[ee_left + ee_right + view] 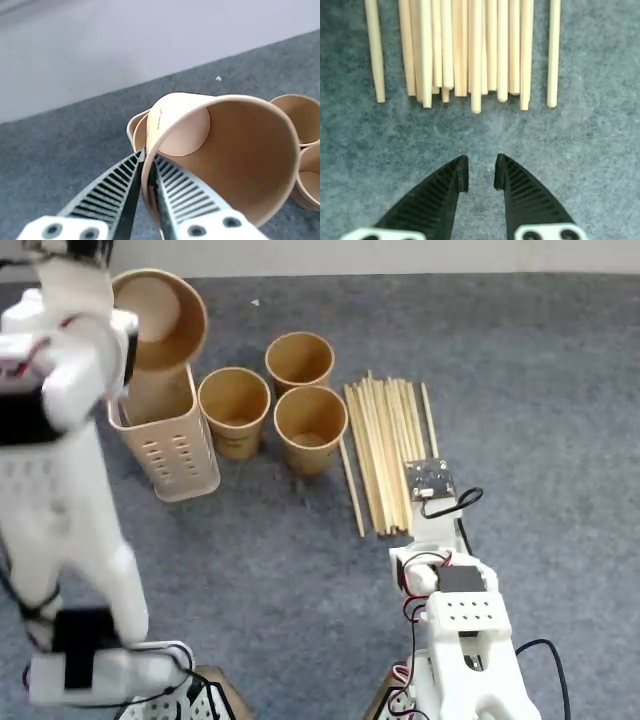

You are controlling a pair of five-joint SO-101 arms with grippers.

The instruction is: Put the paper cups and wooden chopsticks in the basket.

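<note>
Left gripper (pixel 148 159) is clamped tight on the wall of a brown paper cup (pixel 240 150), one finger inside and one outside. I've got the cup tipped over the top of the cream slotted plastic basket (pixel 180 455). Three more brown cups (pixel 234 405) stand on the grey carpet (pixel 520 370) just beside it. Right gripper (pixel 481 175) sits a crack open, empty, just short of the wooden chopsticks (pixel 470 50).
</note>
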